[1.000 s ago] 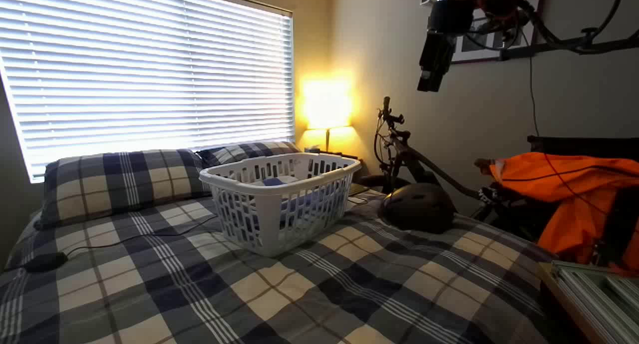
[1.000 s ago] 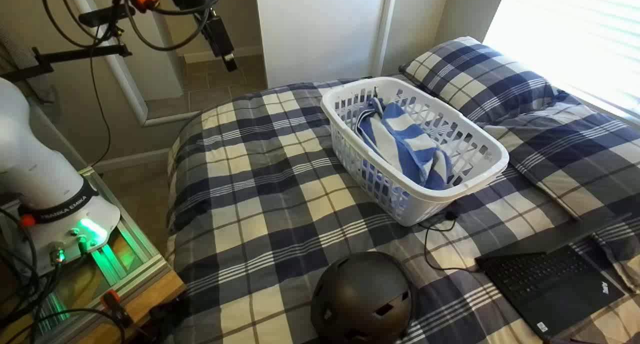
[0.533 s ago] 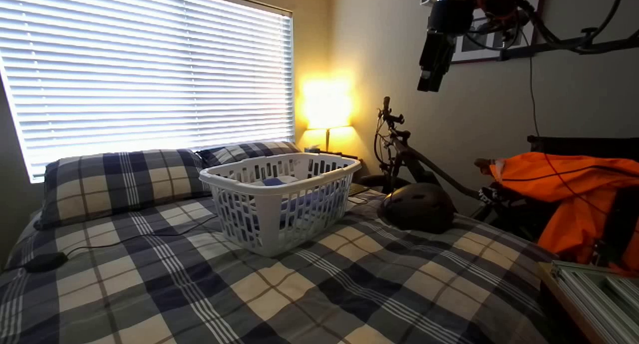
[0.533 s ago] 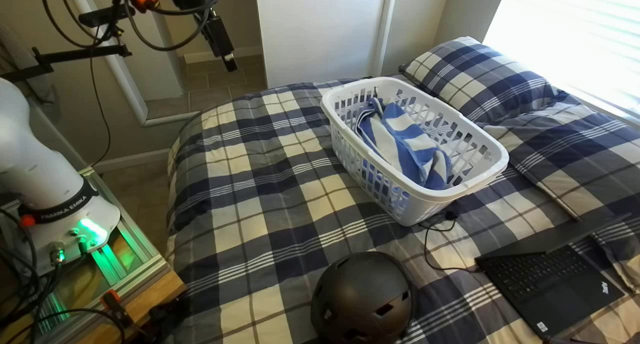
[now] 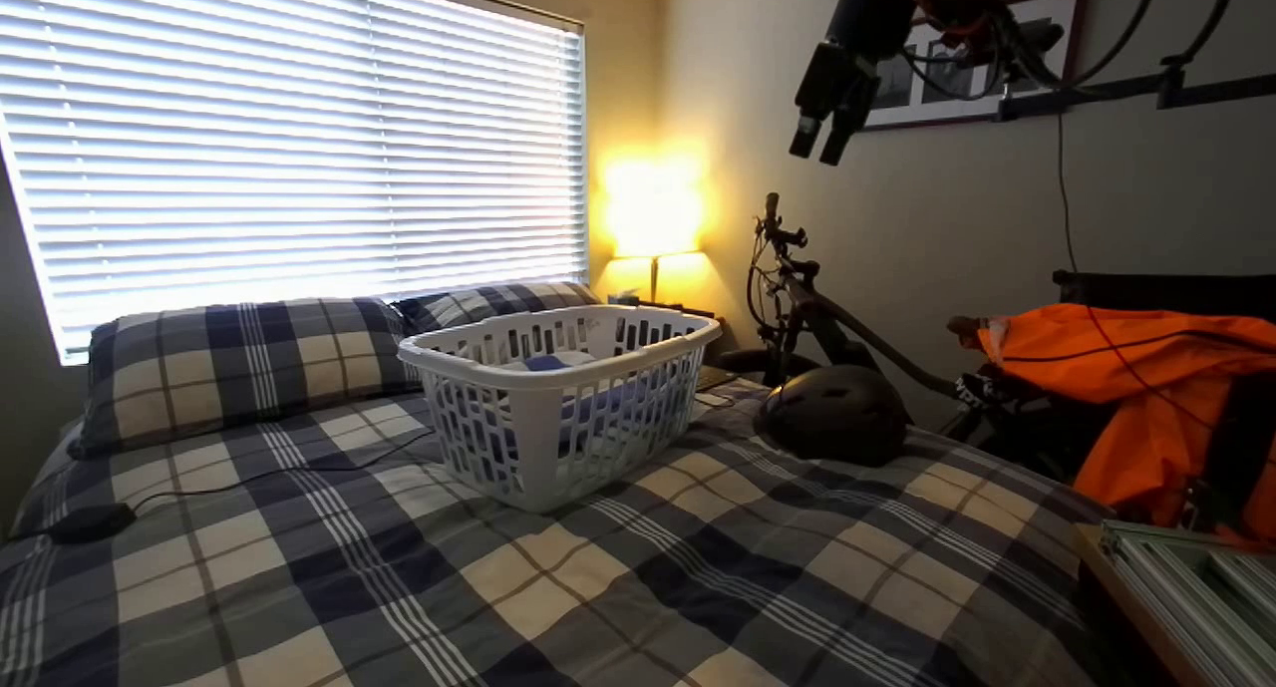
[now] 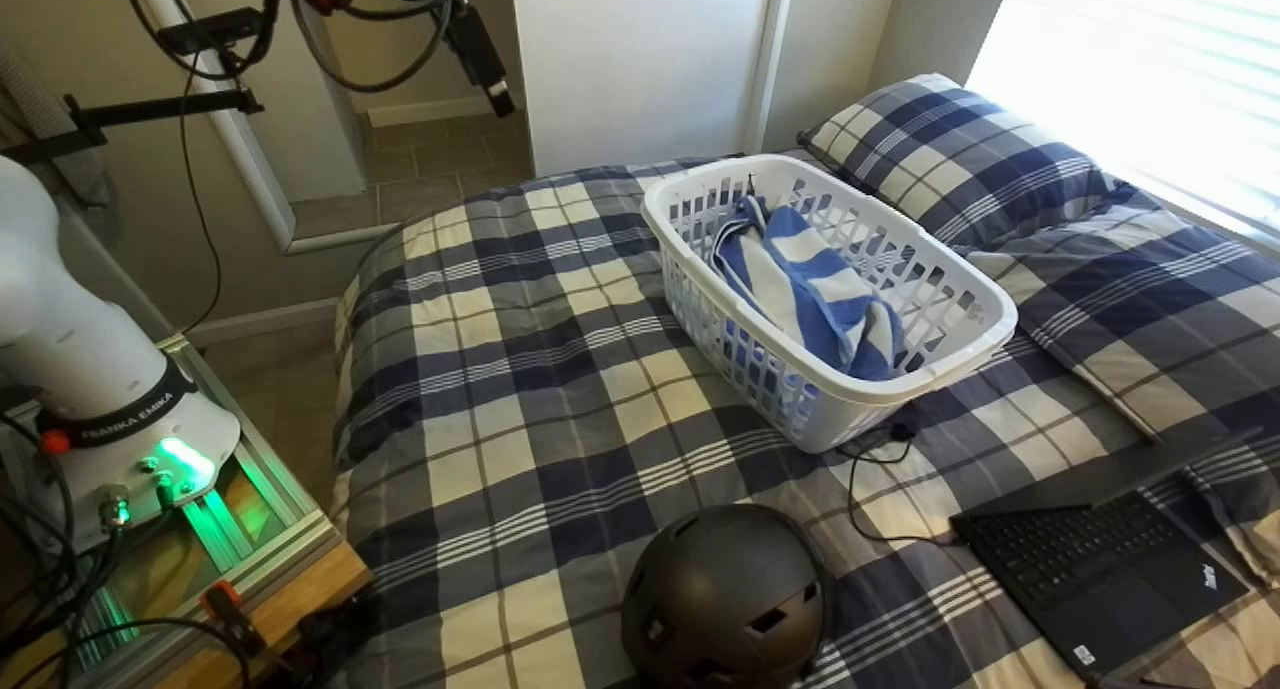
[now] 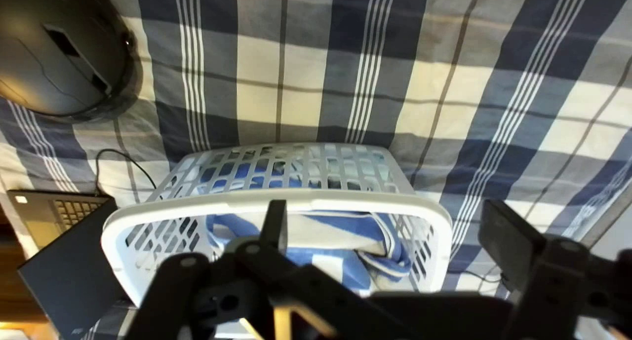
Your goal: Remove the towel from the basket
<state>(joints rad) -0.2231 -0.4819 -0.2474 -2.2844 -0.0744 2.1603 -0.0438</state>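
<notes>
The blue-and-white striped towel point(image 6: 800, 269) lies crumpled inside the white lattice basket point(image 6: 935, 371). The basket stands upright on the plaid bed; it also shows in an exterior view point(image 5: 543, 438), with only a little of the towel point(image 5: 546, 364) above the rim. My gripper point(image 5: 816, 152) is open and empty, high above the bed and apart from the basket; it also shows at the top of an exterior view point(image 6: 500, 97). In the wrist view the open fingers point(image 7: 387, 225) frame the basket's rim point(image 7: 316, 199) and the towel point(image 7: 340, 229). The gripper hides the basket's lower part there.
A black helmet point(image 6: 725, 599) and an open laptop point(image 6: 1110, 569) with a cable lie on the bed near the basket. Plaid pillows point(image 6: 960, 159) lie beyond it. A lamp point(image 5: 653, 208), a bicycle point(image 5: 827, 308) and orange fabric point(image 5: 1146, 398) stand around the bed.
My gripper has moved toward the basket side, left in one exterior view and right and slightly up in another. It has turned, and two separate fingers now show. Towel and basket have not moved.
</notes>
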